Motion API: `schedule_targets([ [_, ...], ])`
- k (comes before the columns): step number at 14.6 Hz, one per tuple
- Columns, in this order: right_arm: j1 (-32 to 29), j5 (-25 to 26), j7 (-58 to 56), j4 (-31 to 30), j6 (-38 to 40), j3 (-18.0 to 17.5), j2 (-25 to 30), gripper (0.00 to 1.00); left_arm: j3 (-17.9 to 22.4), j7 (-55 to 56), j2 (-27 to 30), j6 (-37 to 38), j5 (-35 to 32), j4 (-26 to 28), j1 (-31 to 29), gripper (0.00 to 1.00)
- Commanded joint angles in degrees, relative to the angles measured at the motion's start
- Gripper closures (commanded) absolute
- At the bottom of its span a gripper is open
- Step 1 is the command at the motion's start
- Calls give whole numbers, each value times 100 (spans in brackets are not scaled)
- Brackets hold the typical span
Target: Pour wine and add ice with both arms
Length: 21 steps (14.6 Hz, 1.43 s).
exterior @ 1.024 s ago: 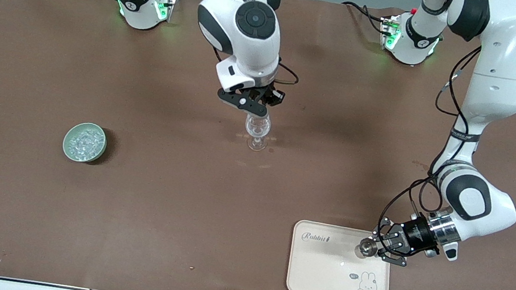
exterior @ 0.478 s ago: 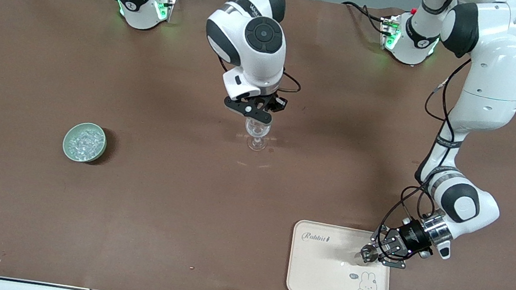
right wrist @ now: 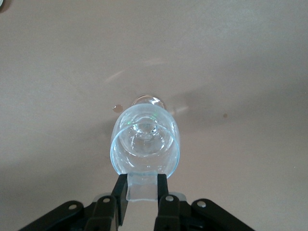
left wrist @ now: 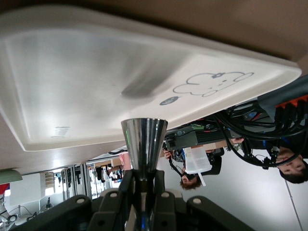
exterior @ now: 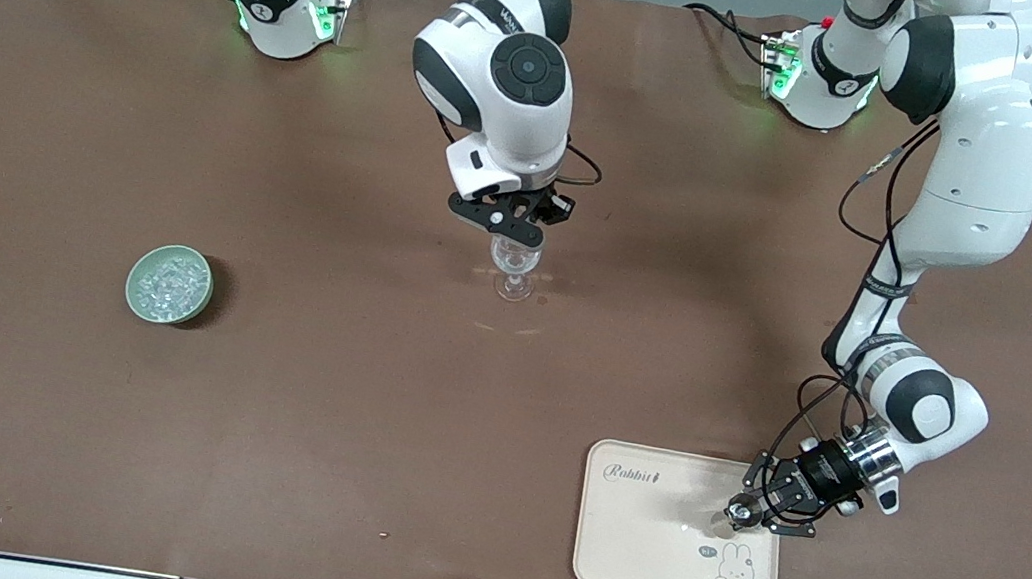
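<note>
**Steel cup low over tray; ice cube held over glass, mid-worktop**

Nearest the front camera: cream tray (exterior: 639,564) with rabbit print, close to the worktop (exterior: 335,426) edge, toward the left arm's end. Left tool (exterior: 740,511) hangs over the tray, fingers pressed onto the narrow foot of a small shiny metal cup (left wrist: 144,143), which points out sideways from the fingers. Whether the cup touches the tray: cannot tell.

Farther back, toward the right arm's end: pale green bowl (exterior: 169,283) holding the ice (exterior: 168,281), a heap of small clear chunks. Stands alone, well apart from both tools.

Farther still, mid-worktop: clear stemmed glass (exterior: 513,267), upright, apparently empty. Right tool (exterior: 519,226) holds a clear ice cube between its fingers, just over the glass's rim (right wrist: 143,185). No bottle in view.

Risks, as judged:
- Fingers and ice cube are close over a tall glass; any sideways knock could tip it or crack the wall.
- Cup gripped on a slim, slick stem; it could slip or twist in the fingers and spill whatever it carries.
- Tray sits by the worktop edge; a nudge could slide it off.

Room: broad bare worktop between bowl, glass and tray. The arms are well apart.
</note>
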State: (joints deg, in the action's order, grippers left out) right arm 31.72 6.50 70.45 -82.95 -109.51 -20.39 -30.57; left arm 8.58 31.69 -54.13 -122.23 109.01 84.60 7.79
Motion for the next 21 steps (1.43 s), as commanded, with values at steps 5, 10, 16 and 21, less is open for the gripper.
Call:
schedule_targets([
  [5,-8,53,109,86,8,-17,-19,35,21,-339,51,226,271,197,-6,0],
  [10,-25,53,74,113,61,-17,-11,34,65,-313,419,234,-589,521,-155,0],
  [16,-954,939,-153,77,692,-35,647,0,319,-251,1201,234,-2766,742,-295,0],
  [21,-2819,932,-2085,69,1051,-537,1438,0,469,-242,1607,234,-5008,-125,-402,0],
])
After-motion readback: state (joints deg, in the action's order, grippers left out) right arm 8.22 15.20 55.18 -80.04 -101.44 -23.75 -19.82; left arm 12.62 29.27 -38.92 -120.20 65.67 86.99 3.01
